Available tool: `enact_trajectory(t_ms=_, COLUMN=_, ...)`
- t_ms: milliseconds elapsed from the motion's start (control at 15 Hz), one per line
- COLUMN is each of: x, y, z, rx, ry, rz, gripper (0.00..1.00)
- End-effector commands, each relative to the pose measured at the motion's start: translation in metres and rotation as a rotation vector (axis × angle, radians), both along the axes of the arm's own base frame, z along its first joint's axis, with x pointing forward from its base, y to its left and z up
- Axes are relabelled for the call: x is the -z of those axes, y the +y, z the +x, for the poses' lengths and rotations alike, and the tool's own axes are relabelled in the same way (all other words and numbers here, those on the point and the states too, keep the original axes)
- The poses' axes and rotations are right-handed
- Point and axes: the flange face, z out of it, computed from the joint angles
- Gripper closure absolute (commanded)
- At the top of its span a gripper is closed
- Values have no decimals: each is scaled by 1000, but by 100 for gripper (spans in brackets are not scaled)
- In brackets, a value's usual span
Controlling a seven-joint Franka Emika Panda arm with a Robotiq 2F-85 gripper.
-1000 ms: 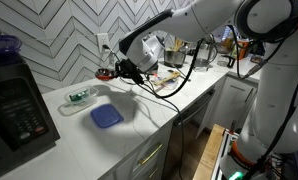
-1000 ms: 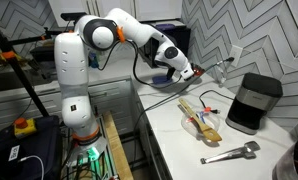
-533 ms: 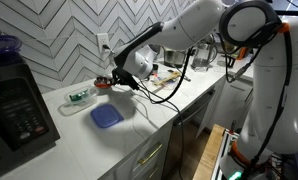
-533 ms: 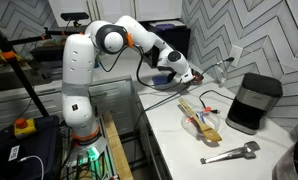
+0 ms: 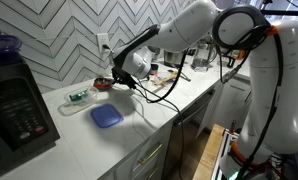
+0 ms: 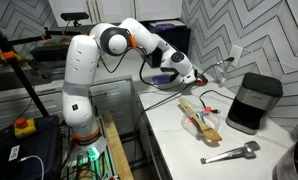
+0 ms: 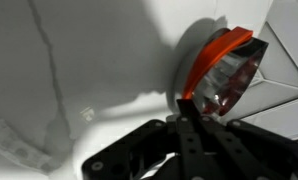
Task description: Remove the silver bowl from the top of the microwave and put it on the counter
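Note:
The silver bowl, reddish-orange with a shiny inside, sits tilted in my gripper, whose fingers are shut on its rim. In an exterior view the bowl hangs just above the white counter close to the tiled wall, with the gripper beside it. I cannot tell whether it touches the counter. The black microwave stands at the far left. In an exterior view the gripper is low over the counter; the bowl is barely visible there.
A dark blue bowl sits on the microwave. A flat blue square lid lies on the counter near the bowl. A small green item lies by the wall. A black appliance, tongs and a plate of utensils are farther along.
The gripper has moved with the bowl toward the wall and lower to the counter. The move slowed in the last half second.

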Motion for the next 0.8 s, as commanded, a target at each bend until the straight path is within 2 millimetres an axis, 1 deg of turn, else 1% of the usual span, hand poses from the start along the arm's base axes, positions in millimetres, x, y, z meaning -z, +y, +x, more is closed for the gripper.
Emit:
enact_trajectory(t_ms=0, x=-6, y=-4, z=5, rx=18, ry=8, rz=12, gripper=78)
enact_trajectory(t_ms=133, x=-32, y=-6, z=-3, rx=8, ry=-18, rz=11, gripper=68)
enact_trajectory(t_ms=200, x=-50, y=-5, z=-12, rx=-21, ry=-26, rz=10, gripper=59)
enact_trajectory(t_ms=267, x=-63, y=-4, z=-22, rx=-50, ry=-23, rz=2, gripper=53)
enact_trajectory(t_ms=333, x=-77, y=-4, z=-31, rx=-75, ry=-20, rz=-12, gripper=44)
enact_trajectory(t_ms=400, x=-98, y=0, z=-42, rx=-125, ry=-40, rz=-37, gripper=37)
enact_trajectory(t_ms=533, x=-139, y=15, z=-59, rx=-243, ry=-109, rz=-112, gripper=22)
enact_trajectory(t_ms=600, x=-155, y=26, z=-69, rx=-288, ry=-129, rz=-133, gripper=15)
enact_trajectory(t_ms=667, x=-168, y=36, z=-75, rx=-342, ry=-148, rz=-141, gripper=6)
enact_trajectory(t_ms=733, x=-153, y=25, z=-45, rx=-251, ry=-145, rz=-107, gripper=25)
